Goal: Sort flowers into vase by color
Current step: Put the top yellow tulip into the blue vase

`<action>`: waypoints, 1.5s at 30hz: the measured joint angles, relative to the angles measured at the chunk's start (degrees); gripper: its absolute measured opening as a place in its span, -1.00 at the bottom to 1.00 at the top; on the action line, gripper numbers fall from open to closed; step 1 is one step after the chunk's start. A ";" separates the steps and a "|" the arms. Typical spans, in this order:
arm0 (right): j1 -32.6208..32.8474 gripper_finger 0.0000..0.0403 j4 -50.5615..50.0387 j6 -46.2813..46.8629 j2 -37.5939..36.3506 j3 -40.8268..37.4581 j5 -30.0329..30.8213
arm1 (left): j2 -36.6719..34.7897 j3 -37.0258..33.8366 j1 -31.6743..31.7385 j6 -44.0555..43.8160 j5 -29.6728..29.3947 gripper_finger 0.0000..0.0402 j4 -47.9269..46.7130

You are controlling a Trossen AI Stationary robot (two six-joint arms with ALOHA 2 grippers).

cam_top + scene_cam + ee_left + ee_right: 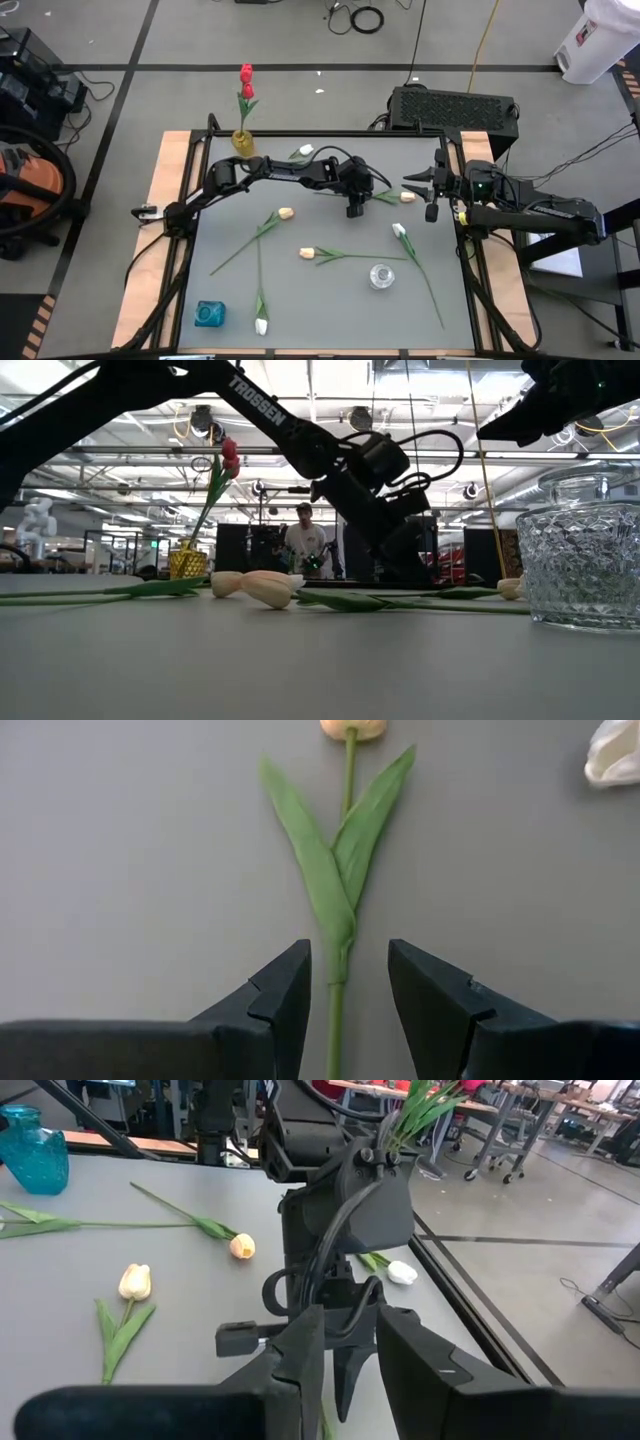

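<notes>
Around the gray table (330, 300) there is an orange vacuum (28, 185) far off its left side, a black box with holes (455, 105) just past its far edge, and a person (303, 542) standing way behind it.

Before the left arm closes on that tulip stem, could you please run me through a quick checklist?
1. Stem between the fingers: ok. The left gripper is open and straddles the cream tulip's stem just below the leaves.
2. Stem alone in the gap: ok, no second flower there.
3. Fingers low enough to pinch: cannot tell.
4. Right gripper clear: cannot tell; it waits near the table's right edge, close to the left arm's wrist.
5. Target vase: cannot tell; the yellow vase holds red tulips, the clear vase and the blue vase look empty.
</notes>
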 joint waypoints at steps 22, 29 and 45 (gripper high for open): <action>-0.01 -0.57 -0.32 0.45 0.00 0.00 0.00 | -0.02 -0.02 0.24 0.04 -0.52 -0.28 -0.52; 0.00 -0.57 -0.91 0.44 0.00 0.00 0.00 | -0.35 -0.02 0.22 0.13 -1.08 -0.28 -0.44; 0.00 -0.57 -0.90 0.68 -0.01 0.00 0.00 | 1.19 -0.09 1.06 0.49 -0.89 -0.28 -1.06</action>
